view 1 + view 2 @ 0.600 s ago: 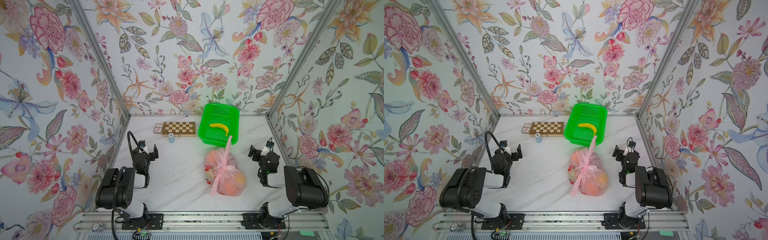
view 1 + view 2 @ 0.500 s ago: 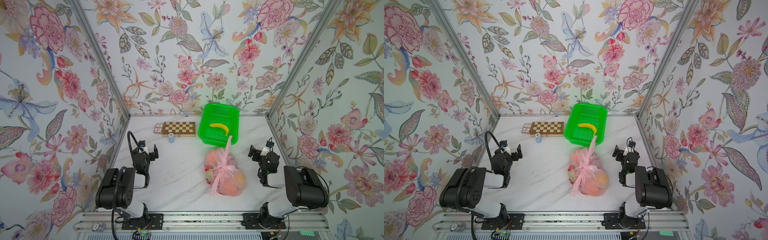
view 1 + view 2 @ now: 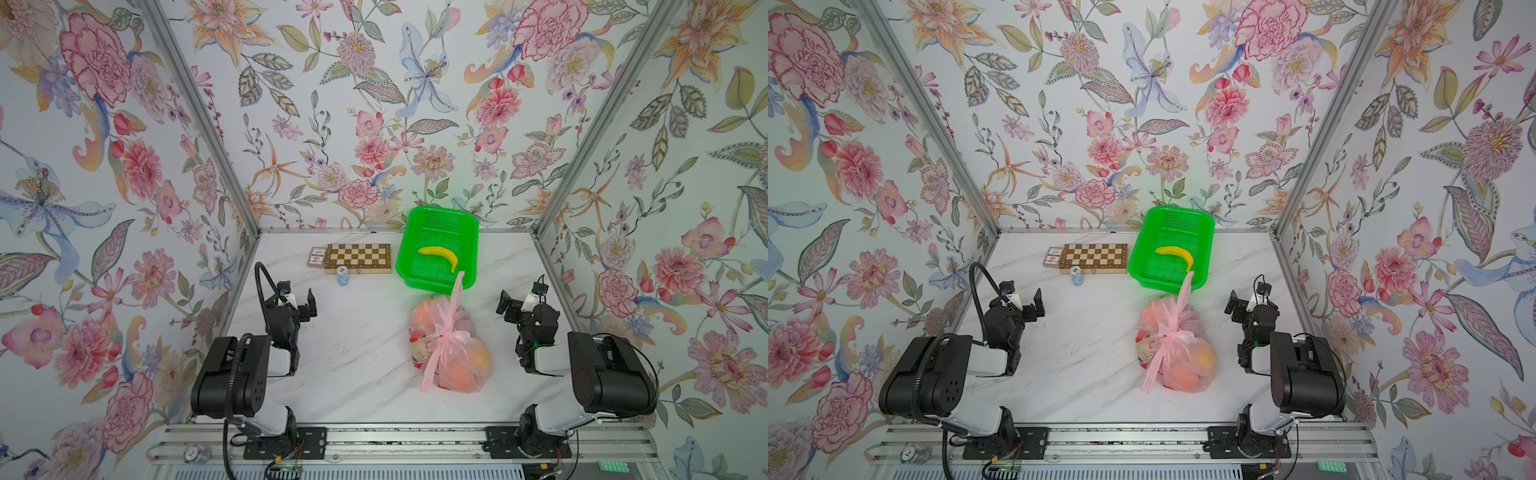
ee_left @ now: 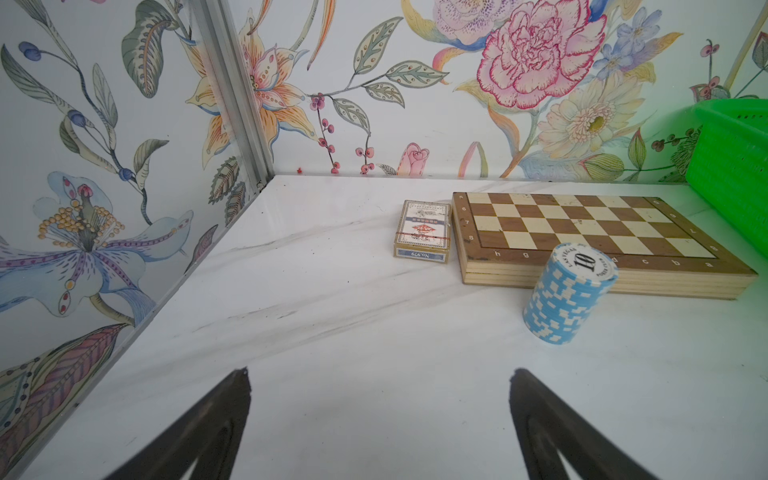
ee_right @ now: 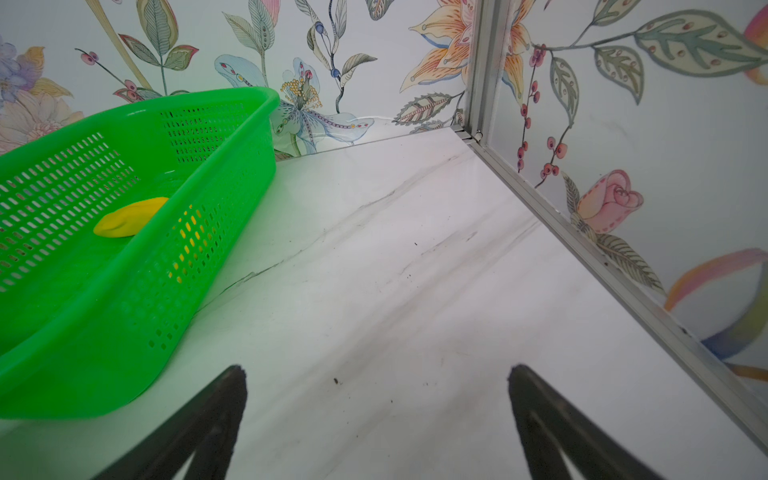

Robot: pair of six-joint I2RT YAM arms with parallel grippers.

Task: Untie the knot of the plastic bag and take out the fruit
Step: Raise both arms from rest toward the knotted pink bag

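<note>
Both sets spread wide and empty: my left fingers [image 3: 298, 309] sit by the left edge of the counter [image 3: 353, 353], my right fingers [image 3: 521, 309] by the right edge, each well apart from the bag [image 3: 451, 353]. The bag lies right of the middle, toward the front edge, just in front of the basket [image 3: 432, 284] that holds a banana [image 3: 440, 254]. The knot [image 3: 446, 334] sits on top of the bag, tied, with the fruit [image 3: 478, 357] shut in beneath it. Now the worries. Neither wrist view shows the bag at all, only counter, wall, the basket and the things near the back, so I would be coming in on the top views alone, and a misjudged reach could pinch loose film instead of a handle strip. That film looks thin; I reckon a pull on the body would tear it rather than open it. One tail [image 3: 455, 295] stands up toward the basket's near rim, and I cannot tell whether it touches. The other tail [image 3: 432, 370] trails toward the front edge. Tug either one the wrong way and I expect the knot to cinch tighter. With nothing pinning the bag down, a one-sided pull would likely just drag or lift the whole bundle. The fruit is round, so once the mouth opens a piece could roll off the front edge. And my left arm has the longer trip across: a low sweep might clip the chip stack [image 3: 341, 275] near the back.
</note>
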